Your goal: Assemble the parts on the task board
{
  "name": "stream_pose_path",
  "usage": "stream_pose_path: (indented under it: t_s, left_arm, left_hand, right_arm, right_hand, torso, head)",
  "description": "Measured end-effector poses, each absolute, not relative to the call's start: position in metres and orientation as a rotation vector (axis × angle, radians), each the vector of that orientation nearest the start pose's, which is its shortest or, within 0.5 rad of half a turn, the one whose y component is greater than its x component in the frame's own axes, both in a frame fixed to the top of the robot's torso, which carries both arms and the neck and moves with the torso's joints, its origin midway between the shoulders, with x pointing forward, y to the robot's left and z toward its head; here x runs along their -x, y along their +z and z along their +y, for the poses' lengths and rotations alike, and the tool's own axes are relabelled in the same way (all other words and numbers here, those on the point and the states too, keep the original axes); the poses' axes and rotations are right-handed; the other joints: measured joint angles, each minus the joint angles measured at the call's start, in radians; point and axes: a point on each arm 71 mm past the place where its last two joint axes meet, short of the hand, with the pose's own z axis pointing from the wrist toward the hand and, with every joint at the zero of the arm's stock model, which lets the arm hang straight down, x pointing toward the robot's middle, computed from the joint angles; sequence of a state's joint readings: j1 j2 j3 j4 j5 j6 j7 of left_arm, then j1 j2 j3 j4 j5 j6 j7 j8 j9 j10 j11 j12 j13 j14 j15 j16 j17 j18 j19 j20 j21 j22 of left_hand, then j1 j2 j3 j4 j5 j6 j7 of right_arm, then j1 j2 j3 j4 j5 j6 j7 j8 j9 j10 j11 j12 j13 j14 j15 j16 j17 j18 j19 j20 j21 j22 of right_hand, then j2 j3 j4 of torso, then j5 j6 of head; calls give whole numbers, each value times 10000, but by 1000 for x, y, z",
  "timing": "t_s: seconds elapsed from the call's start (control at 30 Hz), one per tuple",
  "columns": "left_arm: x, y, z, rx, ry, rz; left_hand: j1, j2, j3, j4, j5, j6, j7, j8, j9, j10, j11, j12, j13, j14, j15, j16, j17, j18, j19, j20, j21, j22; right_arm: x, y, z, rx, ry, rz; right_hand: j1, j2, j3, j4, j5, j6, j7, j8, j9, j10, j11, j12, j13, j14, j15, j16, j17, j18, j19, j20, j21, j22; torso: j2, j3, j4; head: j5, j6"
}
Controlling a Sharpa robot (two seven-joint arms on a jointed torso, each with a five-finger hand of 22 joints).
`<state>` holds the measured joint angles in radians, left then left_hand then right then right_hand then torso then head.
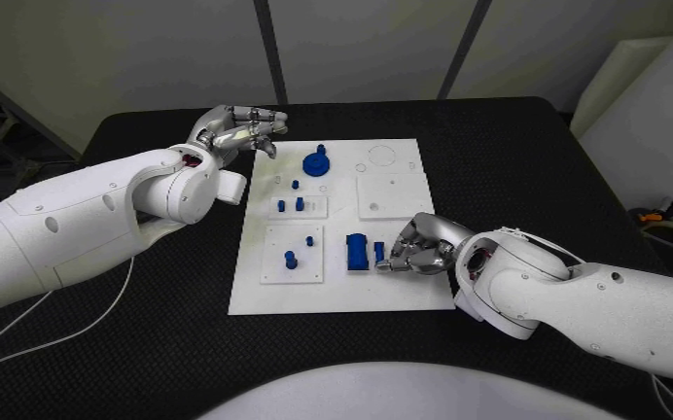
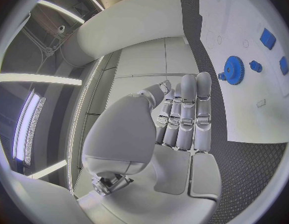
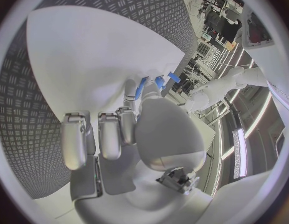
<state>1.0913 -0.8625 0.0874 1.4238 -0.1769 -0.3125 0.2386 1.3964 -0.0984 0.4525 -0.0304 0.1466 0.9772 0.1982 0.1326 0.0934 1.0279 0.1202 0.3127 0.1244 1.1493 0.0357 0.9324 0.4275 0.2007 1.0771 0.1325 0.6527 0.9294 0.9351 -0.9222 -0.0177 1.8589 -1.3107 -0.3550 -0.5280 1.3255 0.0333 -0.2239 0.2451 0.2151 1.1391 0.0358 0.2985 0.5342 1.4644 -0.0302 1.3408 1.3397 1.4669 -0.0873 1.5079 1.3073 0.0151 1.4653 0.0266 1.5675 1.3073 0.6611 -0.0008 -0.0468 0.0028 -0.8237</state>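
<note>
Right hand (image 1: 415, 250) fingers curled beside small stiff blue block (image 1: 358, 251), seemingly empty; light, grip its long sides.

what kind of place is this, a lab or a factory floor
Most likely a robotics lab or test cell. A white task board with small blue parts lies on a black textured table, plain pale wall panels stand behind it, and the robot's two hands work over it.

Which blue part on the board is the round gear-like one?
The blue gear at the far end of the white board, nearest the left robot hand; the others are small pegs and blocks.
</note>
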Motion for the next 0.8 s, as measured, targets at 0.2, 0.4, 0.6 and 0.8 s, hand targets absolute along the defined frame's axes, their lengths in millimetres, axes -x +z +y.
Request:
stream_pose_path:
  t_s: [0.2, 0.4, 0.6, 0.8]
  left_arm:
    - [-503, -201, 251, 11243, -13421, 14823]
    - [-503, -201, 251, 11244, -13418, 14823]
    - [-503, -201, 251, 11245, -13415, 14821]
    - [-503, -202, 252, 11262, -13434, 14835]
  left_hand:
    - [0, 0, 0, 0, 0, 0, 0, 0, -9, 0, 0, 0, 0, 0, 0, 0, 0, 1, 0, 0, 0, 0]
    - [0, 0, 0, 0, 0, 0, 0, 0, -8, 0, 0, 0, 0, 0, 0, 0, 0, 1, 0, 0, 0, 0]
    - [0, 0, 0, 0, 0, 0, 0, 0, -8, 0, 0, 0, 0, 0, 0, 0, 1, 1, 0, 0, 0, 0]
    - [-117, -72, -132, 47, 0, -40, 5, 38, -35, -57, 57, 47, -13, -45, 45, 0, -34, 1, -54, 54, -43, -3]
  right_arm:
    - [-371, -266, -167, -2541, 6080, 20714]
    - [-370, -266, -166, -2414, 6111, 20797]
    - [-367, -265, -168, -2472, 6357, 20816]
    - [-366, -262, -179, -3211, 7424, 20588]
  right_hand:
    - [280, -199, -93, -210, -279, -35, -36, 26, 30, 23, -23, 8, 11, 1, 1, 0, 0, 0, 0, 0, 0, 1]
    - [433, -250, -174, -324, -532, -60, -11, 26, 64, 23, -22, 6, 158, 0, 2, 0, 0, 0, 0, 0, 0, 0]
    - [411, -273, -355, -170, -523, -246, 74, 25, 64, 24, -21, -181, 158, 16, 18, -100, 0, 0, 0, 0, 0, 0]
    - [297, -387, -426, -99, -388, -997, 374, -493, -143, -297, 289, -633, 158, -8, 144, -645, 0, 0, 13, 69, -547, 0]
  torso:
    - [-10, 2, -12]
    - [-12, 2, -12]
    - [-15, 2, -18]
    - [-50, -1, -35]
  head:
    - [-6, 18]
    - [-24, 42]
    - [-36, 83]
    - [-39, 167]
